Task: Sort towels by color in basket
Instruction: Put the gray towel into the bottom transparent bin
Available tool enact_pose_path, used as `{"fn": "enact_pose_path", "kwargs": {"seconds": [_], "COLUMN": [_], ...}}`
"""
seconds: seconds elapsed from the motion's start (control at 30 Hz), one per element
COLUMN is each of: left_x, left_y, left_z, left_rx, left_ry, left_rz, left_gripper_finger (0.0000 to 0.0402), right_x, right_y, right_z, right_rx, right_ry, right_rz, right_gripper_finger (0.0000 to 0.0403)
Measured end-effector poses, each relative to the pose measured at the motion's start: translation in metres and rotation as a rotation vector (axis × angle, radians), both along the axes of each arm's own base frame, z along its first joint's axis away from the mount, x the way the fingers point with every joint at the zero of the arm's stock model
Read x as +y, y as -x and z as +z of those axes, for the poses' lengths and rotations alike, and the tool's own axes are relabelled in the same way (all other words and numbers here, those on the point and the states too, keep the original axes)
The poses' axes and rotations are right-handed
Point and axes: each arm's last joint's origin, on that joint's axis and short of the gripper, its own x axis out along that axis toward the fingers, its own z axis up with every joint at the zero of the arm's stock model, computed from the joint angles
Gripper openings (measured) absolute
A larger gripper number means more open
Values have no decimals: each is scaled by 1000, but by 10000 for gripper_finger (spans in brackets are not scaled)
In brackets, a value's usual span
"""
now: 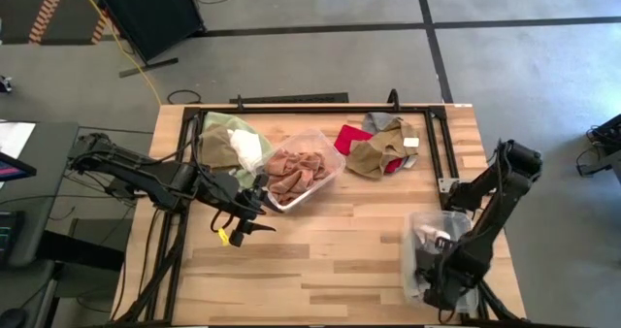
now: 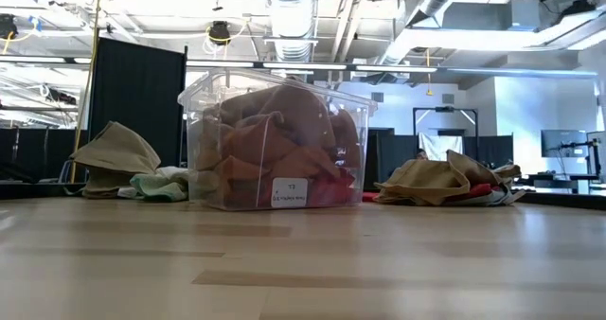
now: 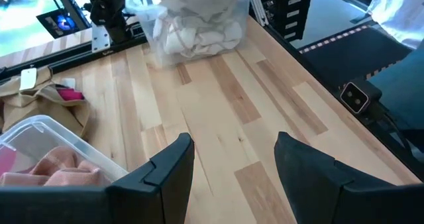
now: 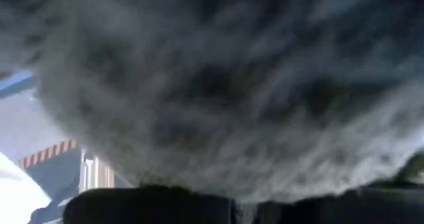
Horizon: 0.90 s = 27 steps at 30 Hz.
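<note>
A clear bin (image 1: 338,159) at the table's middle holds rust-orange towels (image 1: 296,171); it also shows in the low view (image 2: 204,102). A pile of tan-brown, pale green and white cloths (image 1: 233,146) lies far left. A pile of red, tan and grey towels (image 1: 376,148) lies far right. My left gripper (image 1: 248,219) is open and empty just left of the bin's near corner, over bare wood (image 3: 232,158). My right gripper (image 1: 441,268) reaches down into a second clear bin (image 1: 411,233) at the near right; grey fuzzy cloth (image 4: 218,85) fills its wrist view.
A black rail frame (image 1: 439,144) runs along the table's far and side edges. The second bin holds white cloths (image 3: 195,32). Bare wood lies between the two bins and along the near edge (image 1: 320,270). A dark screen (image 2: 137,102) stands in the room behind.
</note>
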Motion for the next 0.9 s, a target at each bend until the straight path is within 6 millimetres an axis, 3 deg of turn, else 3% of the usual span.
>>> {"fn": "enact_pose_path", "kwargs": {"seconds": [0.17,0.37,0.53,0.9], "left_x": [0,0,0,1], "left_y": [0,1,1,2], "left_z": [-1,-2,-2,-5], "left_rx": [14,29,29,57], "left_ry": [7,6,6,-2], "left_rz": [5,7,7,7], "left_gripper_finger": [199,199,199,199], "right_x": [-14,-25,-36,-54], "right_y": [-5,-7,-4,8], "right_z": [-11,0,16,76], "right_rx": [28,33,25,-22], "right_ry": [20,2,-43,-68], "right_rz": [-6,-39,-83,-163], "right_gripper_finger": [46,54,85,213]}}
